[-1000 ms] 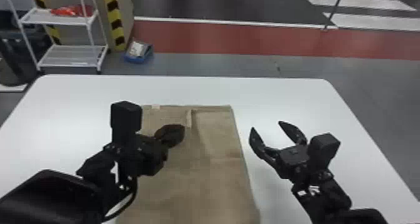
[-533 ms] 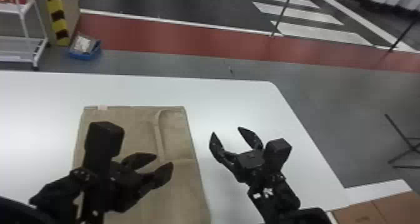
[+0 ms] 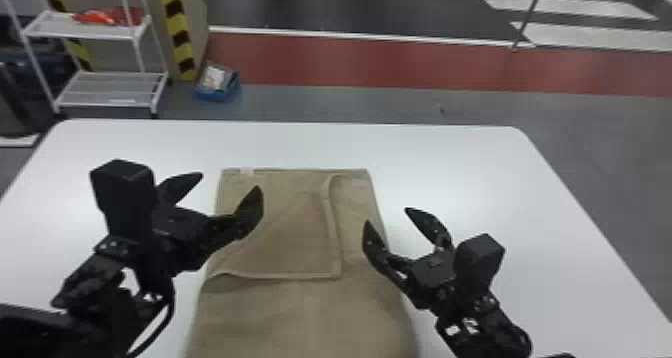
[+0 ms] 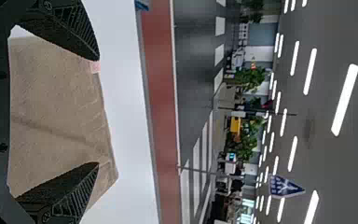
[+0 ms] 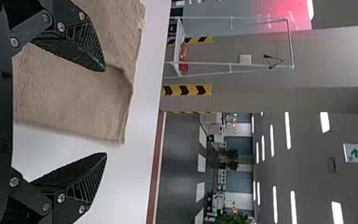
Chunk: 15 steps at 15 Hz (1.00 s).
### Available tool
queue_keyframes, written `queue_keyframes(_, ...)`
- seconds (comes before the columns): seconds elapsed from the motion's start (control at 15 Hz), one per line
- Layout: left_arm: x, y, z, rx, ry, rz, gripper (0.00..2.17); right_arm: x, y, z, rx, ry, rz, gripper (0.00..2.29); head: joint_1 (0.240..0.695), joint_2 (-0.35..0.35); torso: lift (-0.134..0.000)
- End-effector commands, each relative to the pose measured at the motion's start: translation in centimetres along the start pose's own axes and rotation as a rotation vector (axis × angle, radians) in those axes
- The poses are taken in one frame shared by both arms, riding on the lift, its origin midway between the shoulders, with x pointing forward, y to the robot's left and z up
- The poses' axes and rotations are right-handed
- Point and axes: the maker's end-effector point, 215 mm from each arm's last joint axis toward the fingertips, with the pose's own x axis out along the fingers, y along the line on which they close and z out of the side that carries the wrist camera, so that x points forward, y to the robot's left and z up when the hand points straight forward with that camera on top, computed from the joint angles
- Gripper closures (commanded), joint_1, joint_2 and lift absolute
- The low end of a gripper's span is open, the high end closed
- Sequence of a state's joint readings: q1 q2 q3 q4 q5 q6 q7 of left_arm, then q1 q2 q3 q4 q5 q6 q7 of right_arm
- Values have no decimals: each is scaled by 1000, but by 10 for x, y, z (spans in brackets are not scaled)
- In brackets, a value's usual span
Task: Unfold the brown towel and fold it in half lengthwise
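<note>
Head view: brown towel [image 3: 300,322] flat on the desk [image 3: 450,147], running from short of its far edge toward me; a hemmed flap [image 3: 290,247] lies folded over, so I judge unfolding unfinished. Left gripper [image 3: 229,182] hangs over the towel's left side, jaws open, empty; right gripper [image 3: 387,217] likewise at its right, probably so I can take both sides. Left wrist view: towel seen between spread fingers. Right wrist view: fingers straddle the towel's side edge, which should suit a pinch.

black arms [image 3: 92,282] with boxy housings [image 3: 125,197], a looping cable [image 3: 170,304], silvery screws [image 5: 61,27] and ridged fingers [image 5: 89,39].
</note>
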<state>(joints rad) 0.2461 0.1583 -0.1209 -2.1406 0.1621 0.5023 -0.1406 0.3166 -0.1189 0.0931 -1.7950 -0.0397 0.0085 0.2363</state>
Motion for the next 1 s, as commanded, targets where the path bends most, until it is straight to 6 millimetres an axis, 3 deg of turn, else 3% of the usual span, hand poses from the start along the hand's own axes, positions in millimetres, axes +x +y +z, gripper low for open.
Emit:
queue_keyframes(0.0, 7, 22, 10, 14, -70, 36, 70, 2, 48, -2, -59, -3, 83, 350, 695, -40, -125)
queue_keyframes(0.13, 14, 29, 0, 16, -60, 46, 70, -5, 79, -8, -111, 12, 133, 383, 695, 23, -125)
queue_keyframes(0.27, 20, 29, -5, 16, -53, 47, 76, -12, 91, -6, -164, 17, 145, 407, 695, 80, -125)
queue_keyframes(0.6, 26, 30, -11, 12, -56, 46, 80, -28, 63, -25, -143, 35, 111, 410, 695, 81, -125)
queue_keyframes(0.67, 26, 28, -12, 10, -59, 45, 80, -29, 59, -25, -131, 11, 127, 539, 695, 75, -125)
queue_keyframes(0.93, 33, 20, -17, 7, -55, 32, 80, -29, 68, -34, -119, -10, 214, 583, 695, 55, -125)
